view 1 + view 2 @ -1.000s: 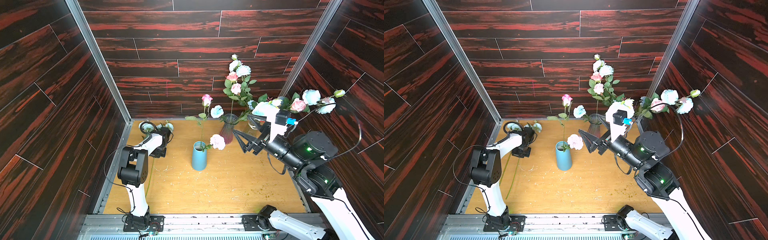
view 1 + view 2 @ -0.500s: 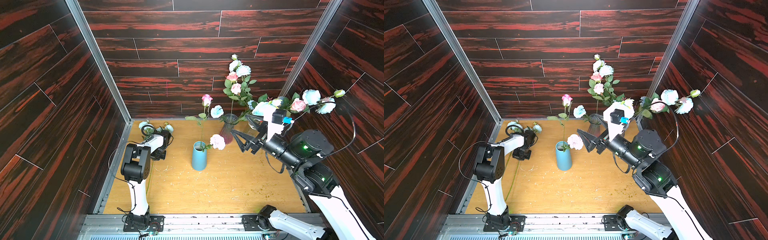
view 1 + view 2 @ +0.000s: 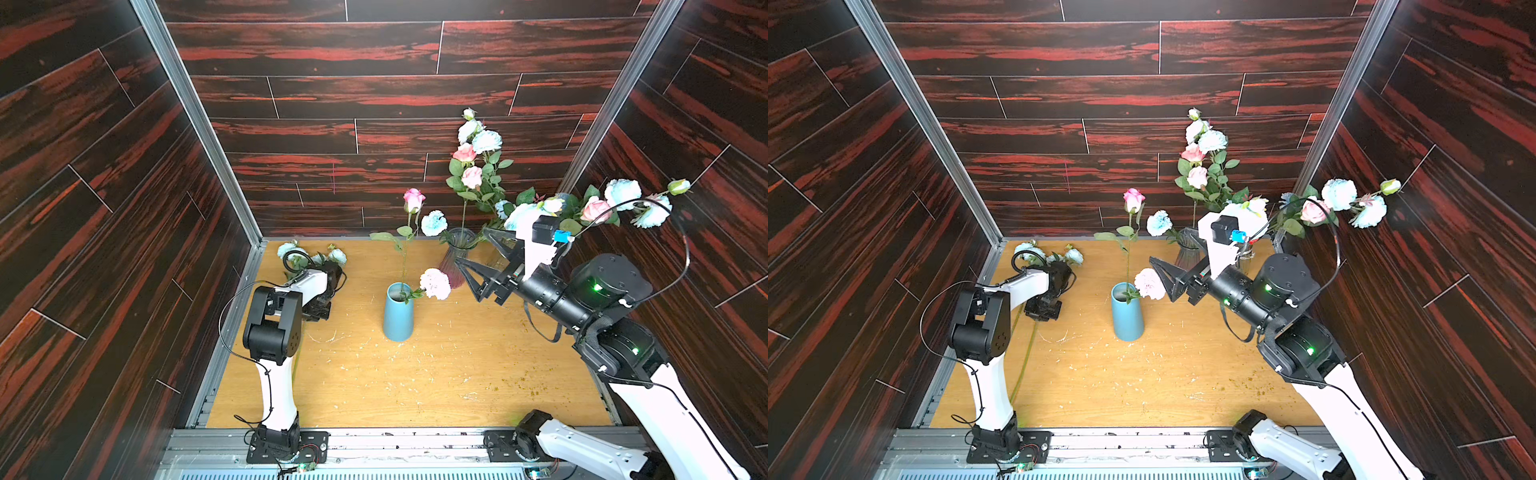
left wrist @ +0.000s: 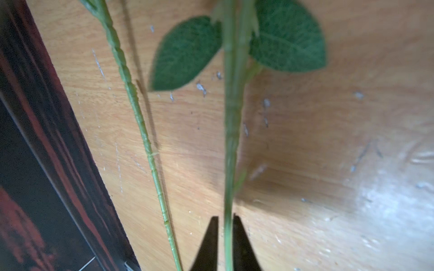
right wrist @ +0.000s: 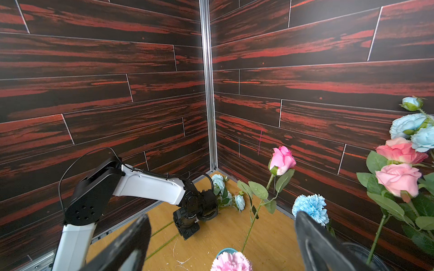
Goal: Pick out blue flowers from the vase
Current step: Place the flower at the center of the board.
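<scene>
Two blue flowers (image 3: pixel 287 250) lie on the table in the back left corner, their green stems running forward. My left gripper (image 3: pixel 319 308) sits low over them. In the left wrist view its jaws stand just apart around one stem (image 4: pixel 231 140), with a thin gap showing; a second stem (image 4: pixel 141 122) lies beside it. The clear glass vase (image 3: pixel 457 253) at the back holds a blue flower (image 3: pixel 434 222) and taller pink and blue blooms. My right gripper (image 3: pixel 471 251) hangs wide open beside this vase, holding nothing; that bloom (image 5: pixel 310 207) shows by one finger.
A blue ceramic vase (image 3: pixel 398 311) in the middle holds a pink rose (image 3: pixel 413 199) and a pink carnation (image 3: pixel 435 283). More pink and blue flowers (image 3: pixel 623 193) spread along the right wall above my right arm. Dark panelled walls close in three sides.
The left gripper's jaws have parted slightly around the stem, and the flower heads now rest in the back left corner. The right gripper has shifted a little toward the glass vase.
</scene>
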`<state>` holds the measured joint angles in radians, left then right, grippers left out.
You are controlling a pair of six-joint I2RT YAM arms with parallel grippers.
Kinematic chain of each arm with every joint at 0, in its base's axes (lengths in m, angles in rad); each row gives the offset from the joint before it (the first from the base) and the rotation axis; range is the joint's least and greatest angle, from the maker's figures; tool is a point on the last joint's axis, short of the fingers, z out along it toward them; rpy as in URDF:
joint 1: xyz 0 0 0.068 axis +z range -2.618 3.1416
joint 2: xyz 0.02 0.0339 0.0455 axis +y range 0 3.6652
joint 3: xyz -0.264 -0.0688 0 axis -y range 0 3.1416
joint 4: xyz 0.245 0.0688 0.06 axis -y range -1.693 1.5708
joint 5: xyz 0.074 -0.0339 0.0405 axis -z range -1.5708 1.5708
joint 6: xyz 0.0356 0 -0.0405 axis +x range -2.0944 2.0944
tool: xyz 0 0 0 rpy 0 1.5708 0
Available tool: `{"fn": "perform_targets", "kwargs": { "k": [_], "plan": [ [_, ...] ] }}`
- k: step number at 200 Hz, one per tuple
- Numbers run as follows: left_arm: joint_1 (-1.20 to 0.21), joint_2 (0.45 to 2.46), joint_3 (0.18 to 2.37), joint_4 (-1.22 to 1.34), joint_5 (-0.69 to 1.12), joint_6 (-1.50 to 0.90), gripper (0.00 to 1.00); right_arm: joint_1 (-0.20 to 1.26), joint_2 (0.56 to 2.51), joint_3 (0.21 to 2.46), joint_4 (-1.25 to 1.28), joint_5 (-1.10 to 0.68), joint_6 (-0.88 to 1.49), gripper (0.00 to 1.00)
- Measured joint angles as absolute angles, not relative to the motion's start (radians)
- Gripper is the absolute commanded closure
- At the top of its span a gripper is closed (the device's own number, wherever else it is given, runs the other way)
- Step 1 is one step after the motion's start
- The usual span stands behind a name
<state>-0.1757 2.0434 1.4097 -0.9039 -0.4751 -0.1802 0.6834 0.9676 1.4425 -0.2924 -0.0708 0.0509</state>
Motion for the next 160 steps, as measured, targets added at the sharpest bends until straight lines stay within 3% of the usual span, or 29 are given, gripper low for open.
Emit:
{"fn": "perform_targets", "kwargs": {
  "k": [36, 62, 77, 103, 136, 160],
  "plan": [
    [-0.176, 2.043, 1.410, -0.896, -0.487, -0.189, 0.57, 0.683, 0.979, 1.446, -0.292, -0.071, 0.051, 0.03],
    [-0.188, 2.028, 1.409, -0.897, -0.497, -0.193, 0.54, 0.683, 0.984, 1.446, -0.293, -0.074, 0.051, 0.03],
    [-0.204, 1.982, 1.407, -0.893, -0.506, -0.205, 0.47, 0.683, 0.984, 1.446, -0.293, -0.075, 0.051, 0.03],
    [-0.284, 1.755, 1.355, -0.772, -0.472, -0.237, 0.33, 0.683, 0.986, 1.446, -0.291, -0.083, 0.051, 0.04],
    [-0.388, 1.344, 1.142, -0.413, -0.312, -0.297, 0.30, 0.683, 1.007, 1.445, -0.283, -0.125, 0.066, 0.10],
    [-0.419, 1.200, 1.005, -0.199, -0.205, -0.347, 0.31, 0.683, 1.001, 1.413, -0.270, -0.112, 0.078, 0.13]
  ]
}}
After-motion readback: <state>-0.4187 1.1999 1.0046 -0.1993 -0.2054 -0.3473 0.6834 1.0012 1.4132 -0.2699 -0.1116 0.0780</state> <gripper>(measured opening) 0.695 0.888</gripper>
